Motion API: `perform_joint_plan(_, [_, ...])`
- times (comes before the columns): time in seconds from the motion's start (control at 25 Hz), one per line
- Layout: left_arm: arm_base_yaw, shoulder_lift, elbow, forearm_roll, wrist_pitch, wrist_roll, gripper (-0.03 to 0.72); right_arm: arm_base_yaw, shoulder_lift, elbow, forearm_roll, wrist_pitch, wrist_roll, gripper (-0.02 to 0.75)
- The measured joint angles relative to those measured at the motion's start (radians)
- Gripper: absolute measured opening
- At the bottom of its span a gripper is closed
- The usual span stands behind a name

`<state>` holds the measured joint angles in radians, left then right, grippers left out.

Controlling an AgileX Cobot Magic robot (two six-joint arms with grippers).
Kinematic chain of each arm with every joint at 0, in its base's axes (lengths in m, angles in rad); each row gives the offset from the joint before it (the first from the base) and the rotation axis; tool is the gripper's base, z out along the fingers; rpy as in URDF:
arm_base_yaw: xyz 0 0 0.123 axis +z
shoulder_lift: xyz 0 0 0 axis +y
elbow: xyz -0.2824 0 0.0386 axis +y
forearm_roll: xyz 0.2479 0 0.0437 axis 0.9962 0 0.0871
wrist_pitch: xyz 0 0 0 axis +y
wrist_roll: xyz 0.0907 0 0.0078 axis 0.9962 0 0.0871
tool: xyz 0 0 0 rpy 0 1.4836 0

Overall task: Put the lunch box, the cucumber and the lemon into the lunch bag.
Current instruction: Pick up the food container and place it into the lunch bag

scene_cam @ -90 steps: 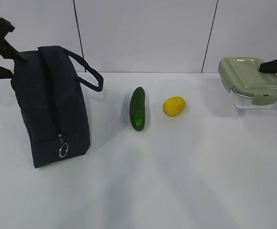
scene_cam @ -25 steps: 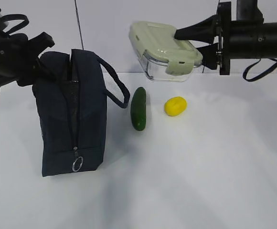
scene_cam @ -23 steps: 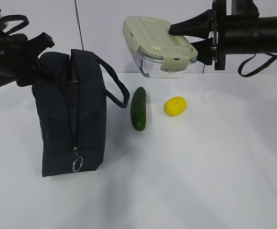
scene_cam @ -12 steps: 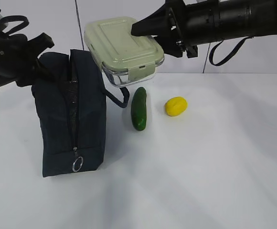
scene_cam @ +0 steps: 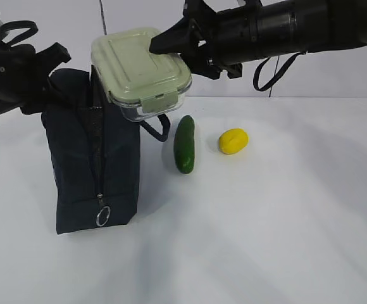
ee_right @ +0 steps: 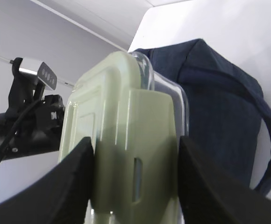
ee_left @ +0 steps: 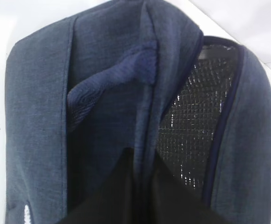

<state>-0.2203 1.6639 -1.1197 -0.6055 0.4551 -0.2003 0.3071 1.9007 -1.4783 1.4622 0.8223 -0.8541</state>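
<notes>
Lunch bag (scene_cam: 88,152) upright near desk's (scene_cam: 266,221) left edge, top gaping, left pincer (scene_cam: 41,95) clamped on its fabric. Lunch box (scene_cam: 139,73) airborne over that opening, gripped by right pincer (scene_cam: 171,50). Cucumber (scene_cam: 184,144) and lemon (scene_cam: 233,140) lie mid-desk, apart.

I see a plain white table (scene_cam: 266,221) carrying three items. The lunch bag (scene_cam: 92,158), dark navy fabric, stands upright at the left, its silver ring pull (scene_cam: 103,216) hanging low on the near end. The cucumber (scene_cam: 184,144) lies to the right of the bag, lengthwise away from me. The lemon (scene_cam: 233,140) rests just beside the cucumber, apart from it.
</notes>
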Motion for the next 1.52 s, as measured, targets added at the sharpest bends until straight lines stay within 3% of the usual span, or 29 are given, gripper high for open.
perform_joint_plan(0.76, [-0.004, 0.000, 0.000, 0.010, -0.024, -0.023, 0.003, 0.139, 0.041, -0.034, -0.001, -0.219, -0.053, 0.412])
perform_joint_plan(1.24, [-0.005, -0.017, 0.000, 0.003, -0.024, -0.030, 0.003, 0.143, 0.079, -0.079, -0.151, -0.258, -0.051, 0.412])
perform_joint_plan(1.52, [-0.061, -0.032, 0.000, -0.007, -0.032, -0.034, 0.003, 0.143, 0.109, -0.079, -0.195, -0.271, -0.049, 0.412])
